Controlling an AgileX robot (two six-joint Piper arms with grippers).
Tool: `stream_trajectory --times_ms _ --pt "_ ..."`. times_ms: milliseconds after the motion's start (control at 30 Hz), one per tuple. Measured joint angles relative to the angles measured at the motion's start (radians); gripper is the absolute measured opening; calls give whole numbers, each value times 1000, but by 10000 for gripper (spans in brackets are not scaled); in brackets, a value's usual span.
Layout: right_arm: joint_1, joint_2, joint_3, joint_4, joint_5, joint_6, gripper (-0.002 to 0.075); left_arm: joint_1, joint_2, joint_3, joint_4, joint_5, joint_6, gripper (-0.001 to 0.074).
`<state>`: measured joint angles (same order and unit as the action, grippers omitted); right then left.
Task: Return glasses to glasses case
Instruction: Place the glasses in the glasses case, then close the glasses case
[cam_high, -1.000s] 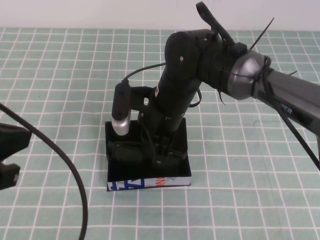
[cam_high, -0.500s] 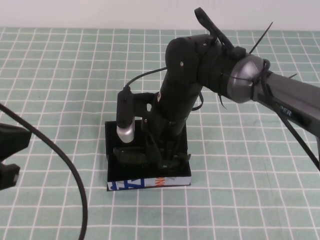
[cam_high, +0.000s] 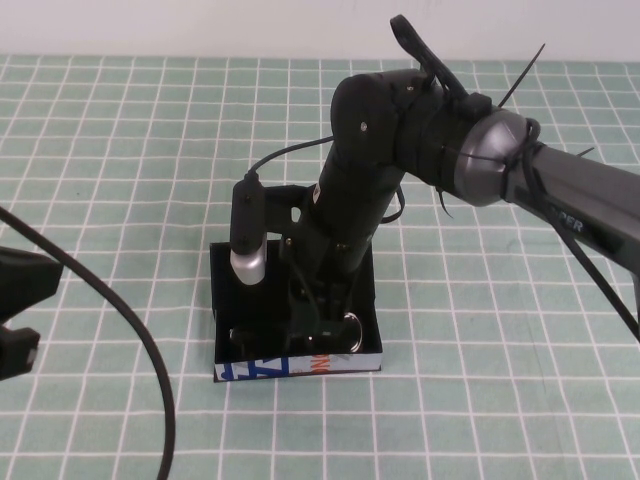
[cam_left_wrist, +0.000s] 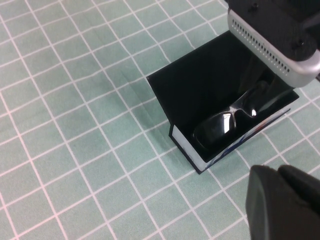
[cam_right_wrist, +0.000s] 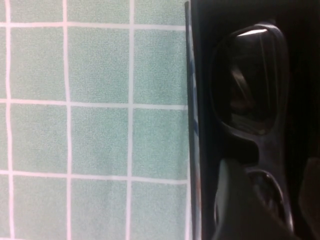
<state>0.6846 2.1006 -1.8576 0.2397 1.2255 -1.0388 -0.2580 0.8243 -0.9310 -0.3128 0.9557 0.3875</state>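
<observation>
High view: right gripper (cam_high: 322, 325) reaches steeply down into the case (cam_high: 297, 366); left gripper (cam_high: 15, 315) sits at table edge, grip unreadable. Left wrist: glasses (cam_left_wrist: 231, 120) lie inside the case. Right wrist: fingers (cam_right_wrist: 240, 210) straddle the glasses, apart.

one pair of glasses (cam_left_wrist: 226, 122), one glasses case (cam_high: 297, 366), two hands: the right hand (cam_high: 322, 325) over the case, the left hand (cam_left_wrist: 285, 202) near the table (cam_high: 120, 150) edge.

Glossy dark-lensed plastic glasses (cam_left_wrist: 231, 120) in a matt black case (cam_left_wrist: 200, 85); matt black right gripper (cam_high: 325, 318) above; matt left gripper (cam_left_wrist: 285, 200) aside; checked green cloth (cam_high: 120, 150).
</observation>
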Motion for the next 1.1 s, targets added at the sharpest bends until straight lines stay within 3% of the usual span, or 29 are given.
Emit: stream_trajectory --times_ms 100,200,333,400,600,733,900,1100 --pt "0 -2 0 -8 0 0 252 0 0 0 0 0 0 -2" --pt "0 -22 0 -24 0 0 209 0 2 0 0 0 4 -2" --pt "0 -81 0 -31 0 0 53 0 38 0 -2 14 51 -2" --pt "0 -116 0 -31 -2 8 18 0 75 0 -9 29 74 -2" --pt "-11 -188 0 -46 -106 230 -8 -5 237 0 -155 43 221 -2" --pt "-58 -190 0 -27 -129 357 -11 -66 323 0 -207 13 273 -2" --pt "-177 -186 0 21 -213 449 -11 -198 361 84 -246 -190 284 -2" --pt "-304 -149 0 178 -314 462 -11 -349 398 287 -397 -577 291 -2"
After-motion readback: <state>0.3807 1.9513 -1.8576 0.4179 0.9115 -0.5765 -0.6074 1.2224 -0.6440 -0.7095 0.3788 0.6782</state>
